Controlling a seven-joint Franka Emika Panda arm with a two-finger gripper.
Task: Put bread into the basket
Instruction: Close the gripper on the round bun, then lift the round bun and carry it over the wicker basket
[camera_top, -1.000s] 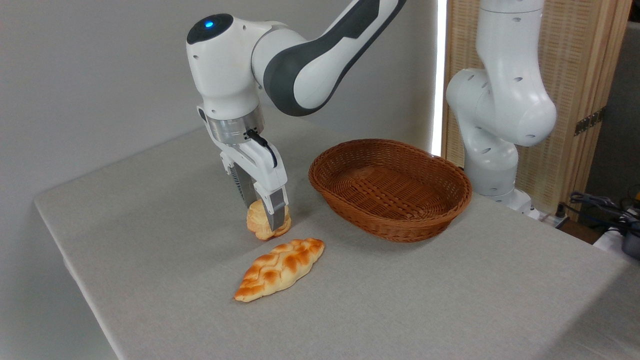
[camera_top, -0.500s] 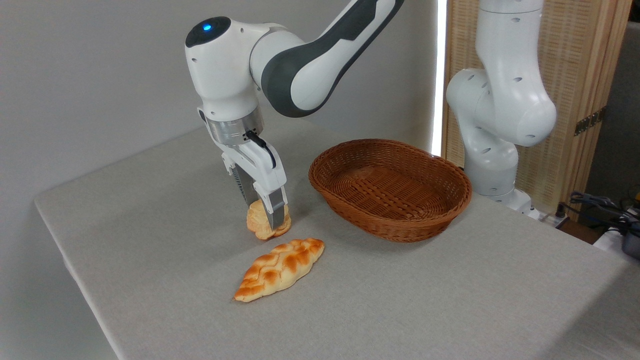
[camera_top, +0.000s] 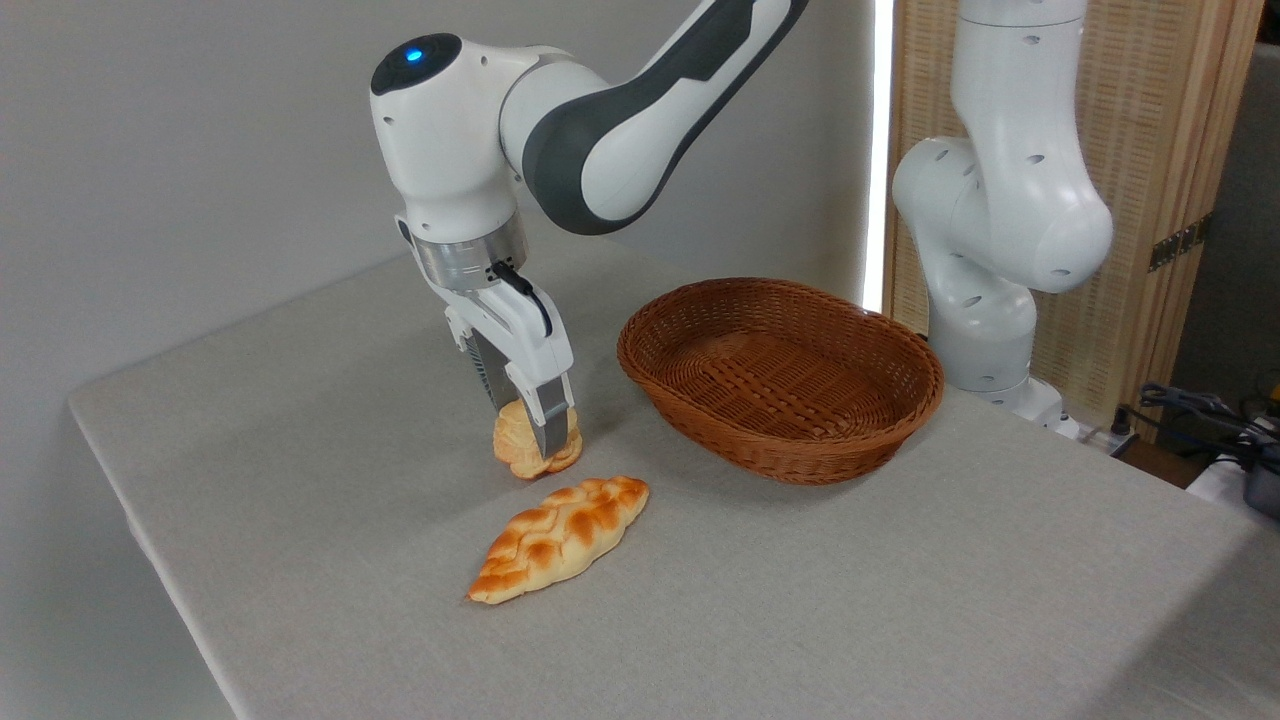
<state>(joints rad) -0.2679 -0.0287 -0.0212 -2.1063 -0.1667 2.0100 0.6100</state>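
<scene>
- On the grey cloth-covered table (camera_top: 300, 420), left of centre, the bread (camera_top: 515, 447) sits under the arm's wrist: a small pale golden bun with a lumpy, layered side.
- Straight down onto it comes the gripper (camera_top: 535, 440), its two fingers set on either side of the bun, the near finger covering the bun's middle.
- The jaws are still wide open, just starting to close around the bread and not yet gripping it; the bun's underside rests on the cloth.
- To the right of the bun, apart from it, stands the basket (camera_top: 900, 395), an oval brown wicker piece with a flared rim, its woven floor bare.
- Nearer the camera, just beside the bun but not touching it, lies a braided loaf (camera_top: 560, 537), orange-brown and leaf-shaped, its long axis running from near left to far right.
- Above the gripper the white wrist housing carries a lit blue dot on top, and the grey-and-white arm (camera_top: 620, 130) rises to the upper right.
- At the far right edge of the table is the arm's white base column (camera_top: 1000, 220), in front of a slatted wooden screen (camera_top: 1150, 120).
- Behind the table on the left is a plain grey wall (camera_top: 150, 150).
</scene>
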